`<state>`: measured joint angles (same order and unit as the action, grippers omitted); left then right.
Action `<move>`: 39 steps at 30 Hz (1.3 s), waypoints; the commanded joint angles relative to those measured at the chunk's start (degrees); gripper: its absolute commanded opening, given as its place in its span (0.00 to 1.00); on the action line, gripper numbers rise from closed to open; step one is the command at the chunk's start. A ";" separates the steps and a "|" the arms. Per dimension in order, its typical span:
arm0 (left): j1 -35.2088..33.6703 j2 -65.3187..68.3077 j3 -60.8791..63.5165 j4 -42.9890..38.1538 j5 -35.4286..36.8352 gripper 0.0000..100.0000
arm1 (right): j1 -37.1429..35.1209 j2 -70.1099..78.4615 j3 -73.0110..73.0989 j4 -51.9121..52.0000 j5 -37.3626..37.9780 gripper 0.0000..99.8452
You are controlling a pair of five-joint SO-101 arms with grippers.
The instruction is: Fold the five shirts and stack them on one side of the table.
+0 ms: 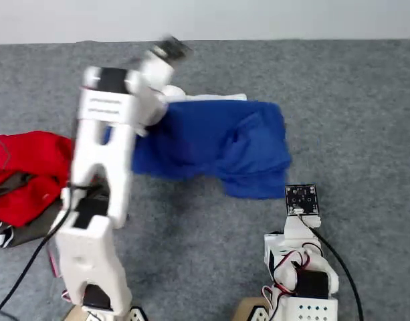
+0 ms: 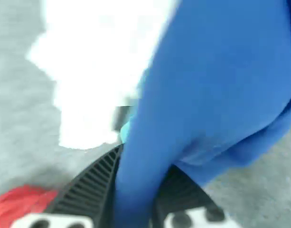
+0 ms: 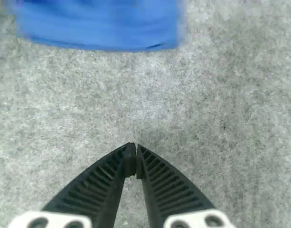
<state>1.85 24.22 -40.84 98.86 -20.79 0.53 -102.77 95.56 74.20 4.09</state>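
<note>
Blue shirt point(image 1: 218, 144): left jaws pinched on its edge; right jaws closed, empty, nearby; risk: single-point pull may bunch fabric, spoiling fold.

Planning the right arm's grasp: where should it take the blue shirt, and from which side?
Probably the blue shirt at its near right corner, approached from the robot's side, low over the table. That bunched corner juts toward the right gripper, which is shut and empty, while the left gripper clamps the far left edge.
</note>
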 commanded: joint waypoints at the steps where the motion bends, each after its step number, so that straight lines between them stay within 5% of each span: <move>1: -7.03 -10.11 -5.41 1.58 1.49 0.00 | 0.04 -0.40 0.88 0.48 0.53 0.01; 22: -54.68 -23.21 -8.75 -6.86 7.56 0.00 | 0.04 -0.40 0.88 0.48 0.53 0.01; 39: -62.95 -23.12 -0.22 -21.36 7.74 0.00 | 0.04 -0.40 0.88 0.48 0.53 0.01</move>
<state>-60.57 4.18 -40.75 81.63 -13.49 0.53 -102.77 95.56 74.20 4.09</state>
